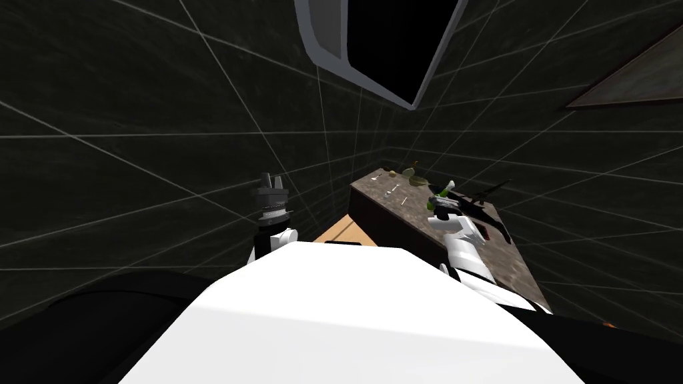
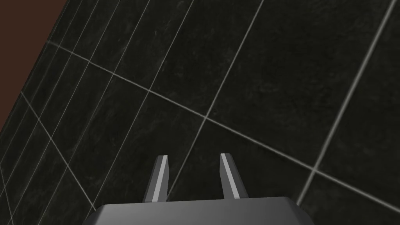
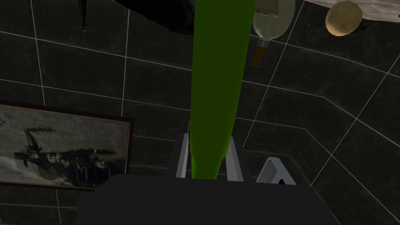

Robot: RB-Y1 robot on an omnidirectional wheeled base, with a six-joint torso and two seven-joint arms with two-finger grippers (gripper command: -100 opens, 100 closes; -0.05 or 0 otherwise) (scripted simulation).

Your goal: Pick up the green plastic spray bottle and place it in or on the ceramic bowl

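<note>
Fingers of the right gripper (image 3: 209,136) clamp the green spray bottle (image 3: 216,78) over the counter (image 1: 413,213); the left gripper (image 2: 194,156) is raised, fingers apart.

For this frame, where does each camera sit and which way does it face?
Head view: on the head, pitched steeply down and forward at a brown speckled countertop; left gripper raised at left, right gripper over the counter.
Left wrist view: on the left hand, looking along open fingers at dark tiles.
Right wrist view: on the right hand, looking along fingers shut on the green spray bottle, a framed picture beyond.
Shared: head and right wrist views both show that bottle.
</note>
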